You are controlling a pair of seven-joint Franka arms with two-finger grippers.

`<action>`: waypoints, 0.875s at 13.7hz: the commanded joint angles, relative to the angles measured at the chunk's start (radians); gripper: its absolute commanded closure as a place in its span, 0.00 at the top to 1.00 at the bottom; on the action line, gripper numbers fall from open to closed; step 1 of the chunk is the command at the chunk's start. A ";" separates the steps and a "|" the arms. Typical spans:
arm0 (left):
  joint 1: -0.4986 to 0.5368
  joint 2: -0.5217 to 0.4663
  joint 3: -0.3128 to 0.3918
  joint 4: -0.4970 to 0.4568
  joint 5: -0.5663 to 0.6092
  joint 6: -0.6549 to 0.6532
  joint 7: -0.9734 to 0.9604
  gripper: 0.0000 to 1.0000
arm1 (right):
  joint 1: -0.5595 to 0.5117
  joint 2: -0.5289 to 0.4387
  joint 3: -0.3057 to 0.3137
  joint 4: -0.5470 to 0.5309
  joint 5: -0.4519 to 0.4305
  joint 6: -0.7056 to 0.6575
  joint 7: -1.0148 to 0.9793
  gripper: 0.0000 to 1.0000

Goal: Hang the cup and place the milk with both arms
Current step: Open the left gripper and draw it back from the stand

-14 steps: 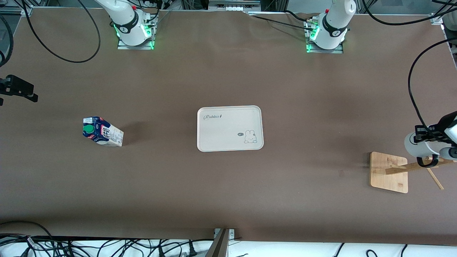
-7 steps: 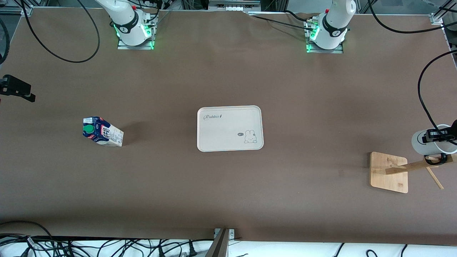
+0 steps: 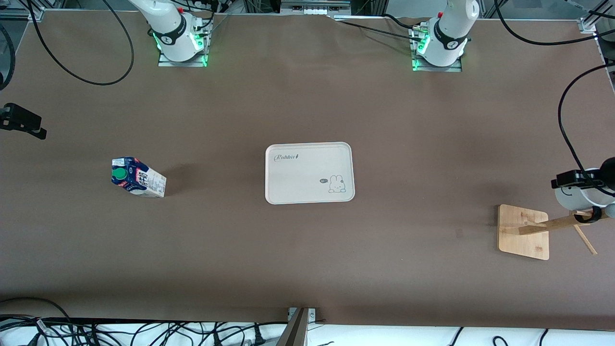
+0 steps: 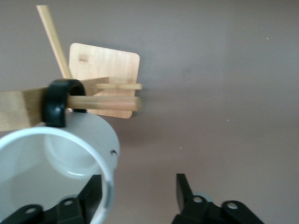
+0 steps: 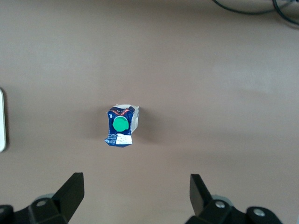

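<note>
The white cup (image 3: 574, 197) hangs by its black loop handle (image 4: 60, 100) on a peg (image 4: 105, 102) of the wooden rack at the left arm's end of the table. Its smiley face shows in the front view. My left gripper (image 4: 139, 182) is open at the cup's rim, one finger inside the cup and the other outside, not clamped; it also shows in the front view (image 3: 576, 180). The milk (image 3: 138, 178) stands upright toward the right arm's end. My right gripper (image 5: 135, 179) is open and empty, high over the milk (image 5: 122, 126), and shows at the front view's edge (image 3: 24, 122).
A white tray (image 3: 298, 180) with a rabbit drawing lies in the middle of the table; its edge shows in the right wrist view (image 5: 2, 121). The rack's square wooden base (image 3: 523, 231) rests on the table near the cup. Cables run along the table's edges.
The left gripper carried the cup toward the table's end and slid its handle farther along the peg. The jaws now stand apart from the cup wall. The right gripper barely shifted.
</note>
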 commanded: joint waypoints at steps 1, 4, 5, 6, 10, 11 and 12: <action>-0.043 -0.053 -0.024 0.006 0.004 -0.040 -0.013 1.00 | -0.020 -0.023 0.024 -0.030 -0.018 0.012 0.059 1.00; -0.120 -0.085 -0.024 0.008 0.003 -0.101 -0.077 1.00 | -0.029 -0.026 0.026 -0.044 -0.016 0.020 -0.047 1.00; -0.129 -0.085 -0.026 0.011 0.001 -0.115 -0.079 1.00 | -0.032 -0.027 0.026 -0.048 -0.013 0.022 -0.046 1.00; -0.143 -0.092 -0.026 0.011 0.003 -0.120 -0.080 1.00 | -0.034 -0.027 0.026 -0.049 -0.011 0.022 -0.046 1.00; -0.194 -0.119 -0.027 0.008 0.029 -0.150 -0.143 1.00 | -0.026 -0.020 0.024 -0.021 -0.011 -0.029 -0.058 1.00; -0.197 -0.121 -0.027 0.008 0.035 -0.160 -0.149 1.00 | -0.026 -0.020 0.024 -0.019 -0.010 -0.040 -0.058 1.00; -0.198 -0.127 -0.020 0.008 0.033 -0.170 -0.151 1.00 | -0.026 -0.020 0.026 -0.019 -0.010 -0.044 -0.058 1.00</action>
